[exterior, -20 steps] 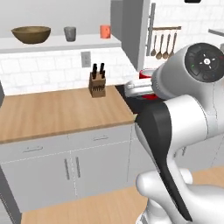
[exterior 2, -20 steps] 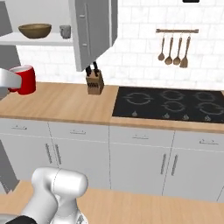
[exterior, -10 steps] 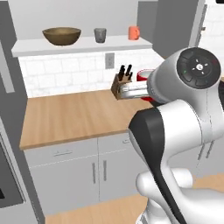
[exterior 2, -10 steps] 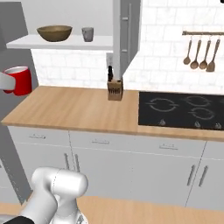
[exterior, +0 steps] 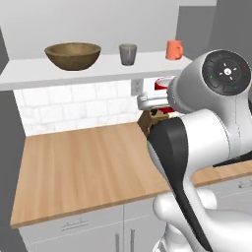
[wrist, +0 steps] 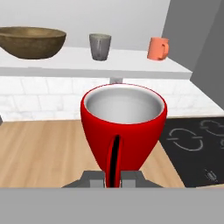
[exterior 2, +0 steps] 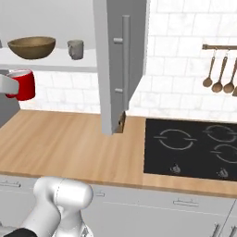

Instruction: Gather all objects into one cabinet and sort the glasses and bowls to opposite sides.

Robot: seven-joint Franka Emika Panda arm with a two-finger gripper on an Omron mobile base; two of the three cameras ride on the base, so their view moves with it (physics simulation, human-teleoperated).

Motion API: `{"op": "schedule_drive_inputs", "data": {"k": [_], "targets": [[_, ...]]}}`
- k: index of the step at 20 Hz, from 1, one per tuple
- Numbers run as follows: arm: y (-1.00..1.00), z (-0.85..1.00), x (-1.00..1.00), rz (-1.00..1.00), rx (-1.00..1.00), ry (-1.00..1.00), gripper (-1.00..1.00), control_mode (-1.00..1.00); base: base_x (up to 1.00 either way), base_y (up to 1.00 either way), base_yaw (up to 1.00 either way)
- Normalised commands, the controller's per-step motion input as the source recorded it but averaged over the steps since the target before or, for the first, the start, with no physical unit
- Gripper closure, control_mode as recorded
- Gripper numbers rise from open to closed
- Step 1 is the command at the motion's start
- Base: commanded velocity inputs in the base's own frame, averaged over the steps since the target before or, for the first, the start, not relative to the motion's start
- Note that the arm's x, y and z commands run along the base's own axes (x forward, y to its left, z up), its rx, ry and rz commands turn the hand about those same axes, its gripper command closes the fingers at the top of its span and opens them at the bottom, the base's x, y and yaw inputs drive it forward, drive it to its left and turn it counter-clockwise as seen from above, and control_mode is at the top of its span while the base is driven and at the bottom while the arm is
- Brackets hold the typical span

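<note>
While the base had driven on and shifted both base views, the gripper (wrist: 113, 176) kept the red cup (wrist: 123, 127) clamped above the counter (exterior: 93, 162). On the shelf (exterior: 98, 71) above it stood the wooden bowl (exterior: 73, 55), grey tumbler (exterior: 128, 53) and orange mug (exterior: 173, 49).

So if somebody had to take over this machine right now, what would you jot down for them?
Claw: shut on the red cup, held upright above the wooden counter.
Cabinet shelf: wooden bowl at the left, grey tumbler mid-shelf, orange mug to its right.
Done: three of four objects are on the shelf.
Left: set the red cup by the tumbler and mug, away from the bowl.
</note>
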Motion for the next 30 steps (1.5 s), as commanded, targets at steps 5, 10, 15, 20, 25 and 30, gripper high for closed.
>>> {"op": "schedule_drive_inputs", "data": {"k": [5,10,15,20,25,30], "targets": [[0.00,0.00,0.00,0.00,0.00,0.00,1.00,1.00,0.94,-0.02,0.00],[0.00,0.00,0.00,0.00,0.00,0.00,1.00,1.00,0.28,-0.10,0.03],[0.00,0.00,0.00,0.00,0.00,0.00,1.00,1.00,0.23,-0.10,0.03],[0.00,0.00,0.00,0.00,0.00,0.00,1.00,1.00,0.17,0.00,0.00],[0.00,0.00,0.00,0.00,0.00,0.00,1.00,1.00,0.00,0.01,0.00],[0.00,-0.01,0.00,-0.02,-0.01,0.00,1.00,-1.00,0.00,0.04,-0.02]]}}
